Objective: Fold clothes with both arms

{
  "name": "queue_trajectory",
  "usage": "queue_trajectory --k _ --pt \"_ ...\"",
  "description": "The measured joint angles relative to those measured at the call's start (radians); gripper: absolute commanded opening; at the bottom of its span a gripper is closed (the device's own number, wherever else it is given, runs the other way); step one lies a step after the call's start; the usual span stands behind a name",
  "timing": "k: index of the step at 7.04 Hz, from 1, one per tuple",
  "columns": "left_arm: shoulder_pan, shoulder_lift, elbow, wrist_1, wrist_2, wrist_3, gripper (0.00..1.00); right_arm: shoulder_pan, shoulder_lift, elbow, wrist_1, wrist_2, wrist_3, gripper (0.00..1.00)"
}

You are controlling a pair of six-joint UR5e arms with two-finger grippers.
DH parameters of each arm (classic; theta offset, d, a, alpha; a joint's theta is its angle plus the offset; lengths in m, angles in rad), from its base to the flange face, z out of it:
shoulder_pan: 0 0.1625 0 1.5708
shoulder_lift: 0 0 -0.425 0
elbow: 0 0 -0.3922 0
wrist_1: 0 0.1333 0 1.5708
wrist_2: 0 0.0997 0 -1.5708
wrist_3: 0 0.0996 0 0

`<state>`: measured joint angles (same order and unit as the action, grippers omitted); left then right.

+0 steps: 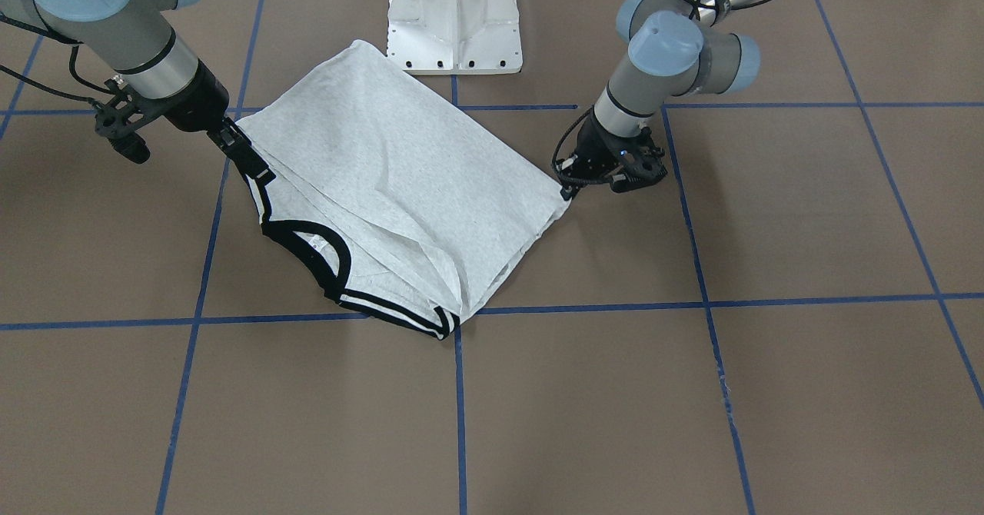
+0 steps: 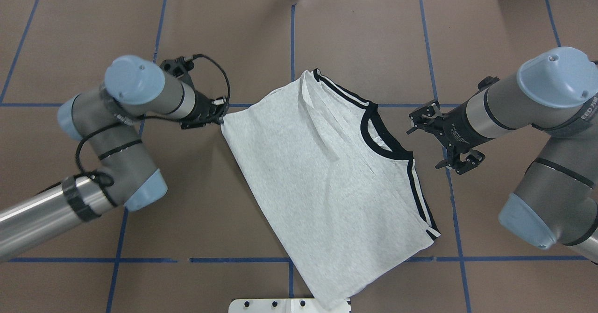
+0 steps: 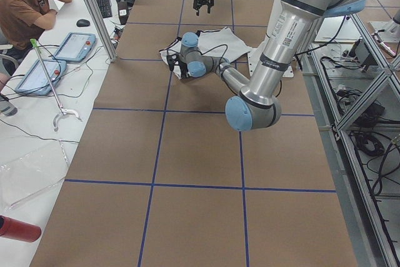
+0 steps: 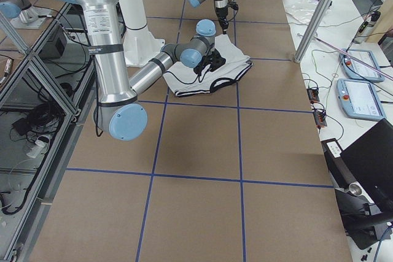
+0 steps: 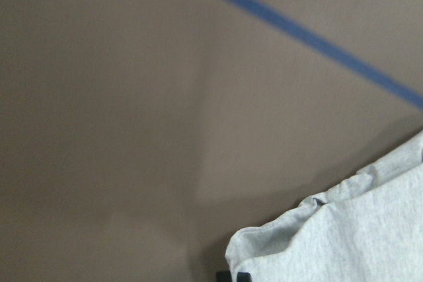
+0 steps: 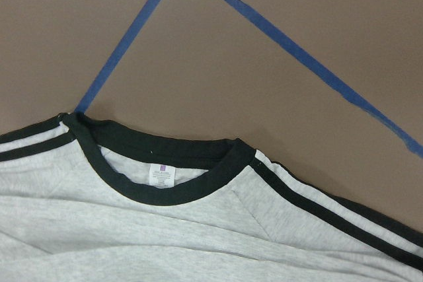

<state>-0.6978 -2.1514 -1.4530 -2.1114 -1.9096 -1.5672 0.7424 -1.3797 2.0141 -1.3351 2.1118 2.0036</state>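
Two grippers: my left gripper [image 2: 218, 115] is clamped on the T-shirt [image 2: 322, 177] corner, mid-left of frame; my right gripper [image 2: 441, 140] hangs spread open, empty, just right of the neckband [image 2: 364, 127].

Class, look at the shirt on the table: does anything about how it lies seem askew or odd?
Yes. The shirt lies skewed across the blue tape lines, with one corner reaching the white base. A raised crease also runs diagonally through its middle, so it is not flat.
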Motion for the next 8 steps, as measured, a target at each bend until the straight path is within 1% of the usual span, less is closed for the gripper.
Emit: queue_trajectory --k 1,2,3,4,5,6,7,8 --pt "-0.053 -0.115 0.185 -0.088 -0.001 0.017 0.0 -0.002 0.013 -0.001 0.0 -0.021 0.001 1.0" --pt "-0.085 -0.221 0.37 -0.202 -0.001 0.028 0.09 -0.005 0.023 -0.001 -0.001 -0.043 0.001 1.0" --pt "-0.105 -0.297 0.506 -0.283 -0.001 0.033 0.32 -0.008 0.031 -0.002 -0.002 -0.063 0.001 1.0" --pt "-0.116 -0.333 0.567 -0.321 0.0 0.035 0.46 -0.011 0.04 -0.003 -0.003 -0.08 0.001 1.0" --pt "-0.121 -0.349 0.59 -0.337 0.0 0.036 0.52 -0.017 0.051 -0.004 -0.003 -0.099 0.001 1.0" --pt "-0.123 -0.355 0.588 -0.344 -0.003 0.037 0.55 -0.034 0.063 -0.004 -0.003 -0.121 0.003 1.0" --pt "-0.124 -0.348 0.559 -0.345 -0.019 0.036 0.56 -0.072 0.073 -0.004 -0.004 -0.158 0.008 1.0" --pt "-0.124 -0.312 0.495 -0.343 -0.053 0.034 0.56 -0.123 0.081 0.0 -0.005 -0.209 0.017 1.0"
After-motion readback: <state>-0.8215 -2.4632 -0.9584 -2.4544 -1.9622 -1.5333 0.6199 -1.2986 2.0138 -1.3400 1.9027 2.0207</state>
